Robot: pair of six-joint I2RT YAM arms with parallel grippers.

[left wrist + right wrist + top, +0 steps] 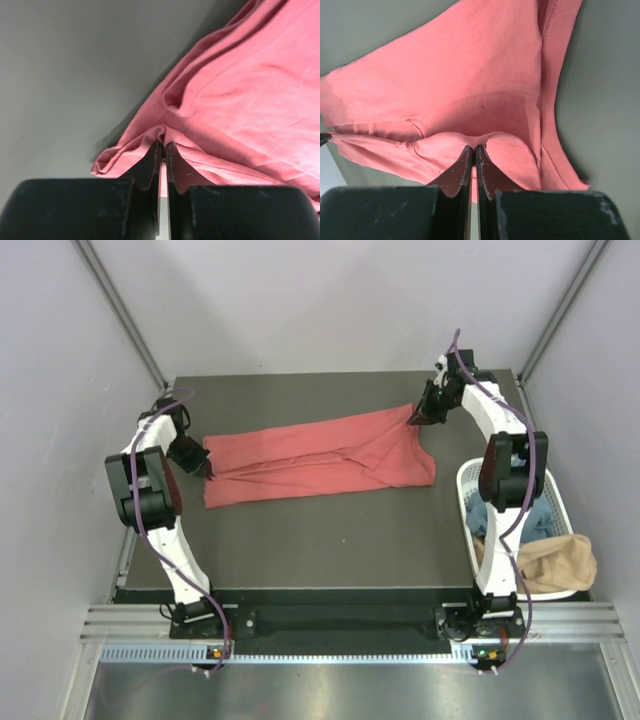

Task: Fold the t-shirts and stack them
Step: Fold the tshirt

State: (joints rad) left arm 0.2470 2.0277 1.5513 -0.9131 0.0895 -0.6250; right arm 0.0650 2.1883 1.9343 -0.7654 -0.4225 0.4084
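Note:
A coral-red t-shirt [320,460] lies stretched in a long band across the dark table, folded lengthwise. My left gripper [205,462] is shut on its left end; in the left wrist view the fingertips pinch a ridge of red cloth [210,100] at the left gripper [163,145]. My right gripper [417,416] is shut on the far right corner, lifted slightly; the right wrist view shows the right gripper [474,148] pinching a fold of the red shirt [470,90]. A blue shirt [540,518] and a tan shirt [550,562] lie in the basket.
A white slotted basket [466,480] stands at the table's right edge beside my right arm's base. The tan cloth spills over its near rim. Grey walls close in the table [330,550] on three sides.

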